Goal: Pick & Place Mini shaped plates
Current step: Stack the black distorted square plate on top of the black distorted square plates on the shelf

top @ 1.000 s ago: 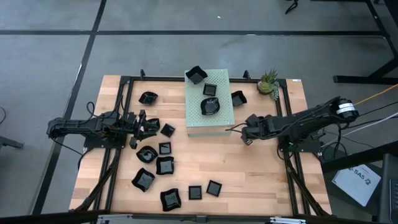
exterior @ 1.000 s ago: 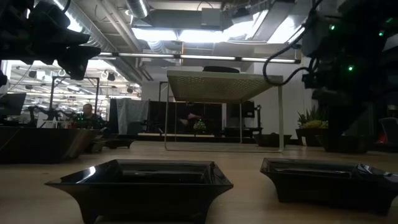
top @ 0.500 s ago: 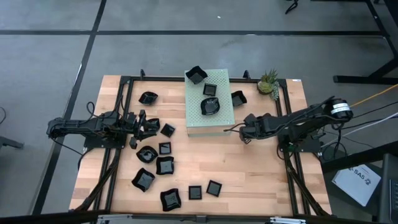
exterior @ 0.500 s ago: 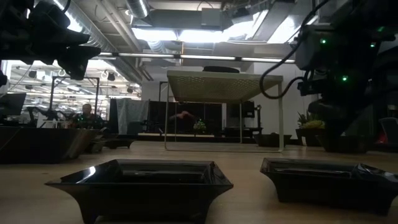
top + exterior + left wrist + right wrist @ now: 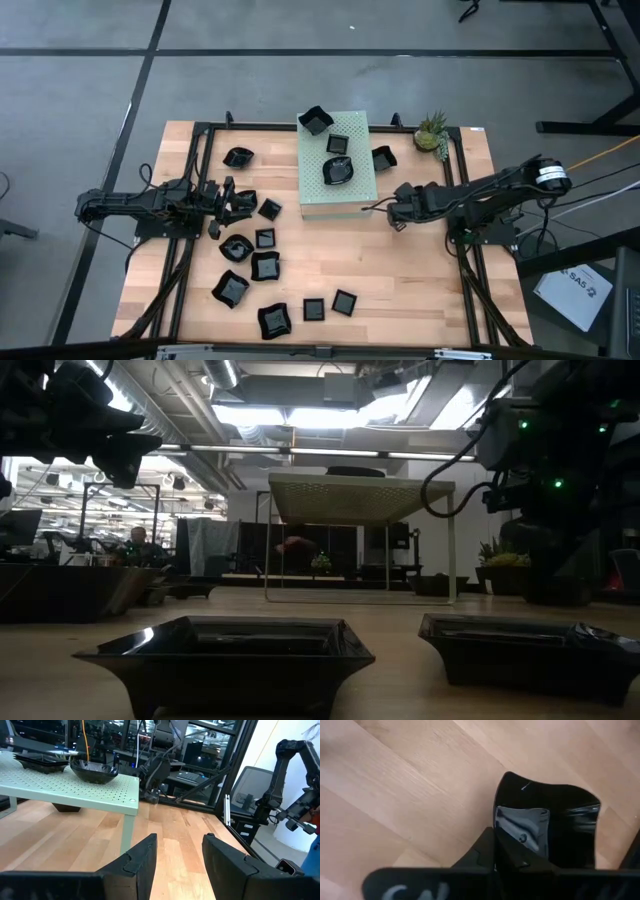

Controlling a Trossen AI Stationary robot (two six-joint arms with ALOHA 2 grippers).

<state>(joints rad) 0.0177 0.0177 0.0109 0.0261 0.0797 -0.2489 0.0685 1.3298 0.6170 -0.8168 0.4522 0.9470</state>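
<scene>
My left gripper point(image 5: 243, 203) waits at the table's left, fingers apart and empty, among the black plates point(image 5: 262, 266) scattered on the wood. More plates sit on the pale green box point(image 5: 338, 192) at centre. Right of the box, my right gripper point(image 5: 397, 217) is clamped on a mini plate point(image 5: 560, 830) above the table point(image 5: 420, 280).

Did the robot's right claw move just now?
Yes. The right gripper slid a little toward the pale green box, then eased back slightly, holding a black plate.
</scene>
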